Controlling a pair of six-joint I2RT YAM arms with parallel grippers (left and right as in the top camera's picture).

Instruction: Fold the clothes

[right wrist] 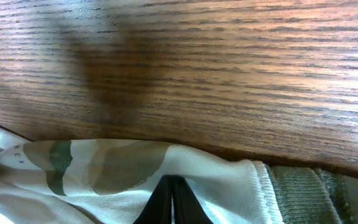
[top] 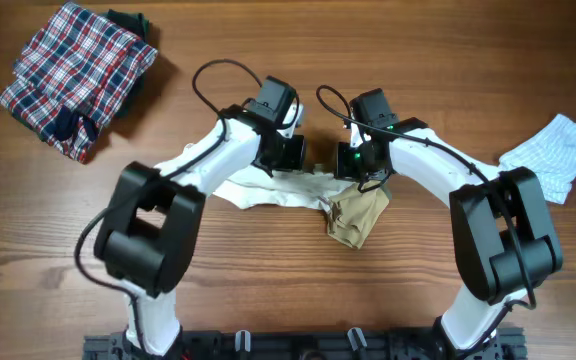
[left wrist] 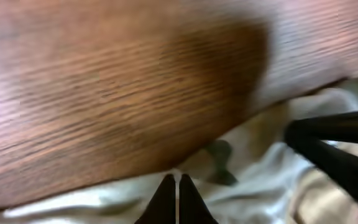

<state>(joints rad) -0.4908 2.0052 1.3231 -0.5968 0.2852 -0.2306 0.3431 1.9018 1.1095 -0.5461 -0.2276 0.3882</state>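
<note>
The cream-white top [top: 278,190] lies crumpled at the table's middle, its tan-beige sleeve part [top: 358,215] bunched at the right. My left gripper [top: 290,155] sits at its far edge, and in the left wrist view its fingers [left wrist: 177,182] are shut on the cream cloth [left wrist: 260,180]. My right gripper [top: 353,160] is at the far edge close beside it; its fingers [right wrist: 171,183] are shut on the white fabric [right wrist: 229,180] next to the olive ribbed edge [right wrist: 303,193]. The pale blue striped garment [top: 558,155] lies at the far right.
A red, white and blue plaid garment [top: 73,75] lies on something dark at the back left. Bare wooden table [top: 268,40] lies beyond the top. The right gripper's dark body [left wrist: 340,149] shows close in the left wrist view.
</note>
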